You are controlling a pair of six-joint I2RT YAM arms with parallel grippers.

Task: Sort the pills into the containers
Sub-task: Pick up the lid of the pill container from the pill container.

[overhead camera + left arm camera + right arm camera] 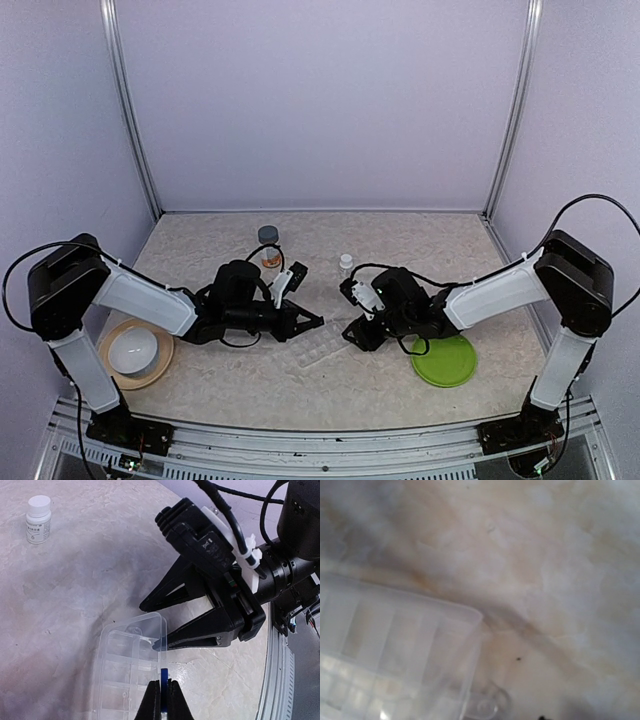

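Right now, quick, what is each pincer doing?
Left pincer: shut, pinching a thin blue thing.
Right pincer: open, jaws apart at the clear box's corner.

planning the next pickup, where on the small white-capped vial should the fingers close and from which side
Probably the round body just below the cap of the small vial, pinched across from the near side. It stands upright and well apart from the gray-capped bottle, so its sides look free.
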